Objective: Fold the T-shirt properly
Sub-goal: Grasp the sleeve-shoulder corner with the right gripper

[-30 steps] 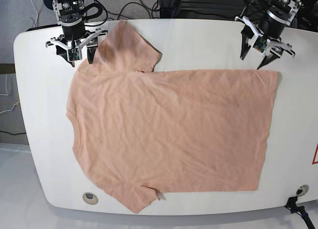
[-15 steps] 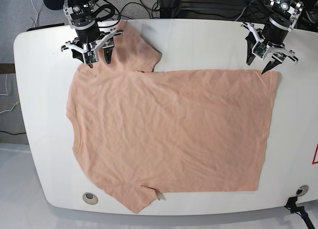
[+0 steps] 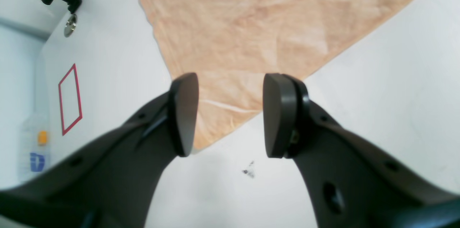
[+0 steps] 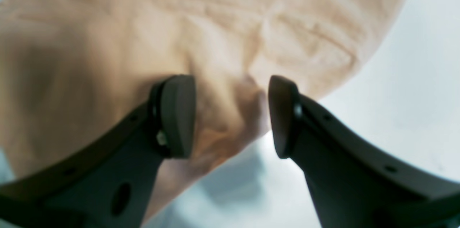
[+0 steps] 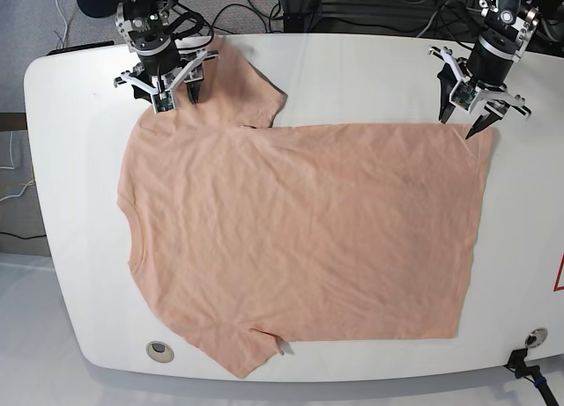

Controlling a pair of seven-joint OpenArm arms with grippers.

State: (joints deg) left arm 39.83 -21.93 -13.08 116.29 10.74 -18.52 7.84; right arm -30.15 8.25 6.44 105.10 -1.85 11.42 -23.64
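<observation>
The peach T-shirt (image 5: 300,230) lies spread flat on the white table (image 5: 352,62), collar to the left and hem to the right. No print shows. My right gripper (image 5: 174,102) is open over the far sleeve. In the right wrist view (image 4: 231,116) its jaws straddle a raised fold of the sleeve cloth (image 4: 143,34). My left gripper (image 5: 456,124) is open at the far hem corner. In the left wrist view (image 3: 230,116) that corner of the T-shirt (image 3: 269,16) lies between the two fingers.
A red outlined rectangle (image 3: 70,98) is marked on the table near its right edge (image 5: 560,274). A round hole (image 5: 159,350) sits at the front left, and a cable clamp (image 5: 529,340) at the front right. Cables hang behind the table's far edge.
My right gripper moved right and onto the far sleeve. My left gripper moved toward the far hem corner and lowered. The shirt has not shifted.
</observation>
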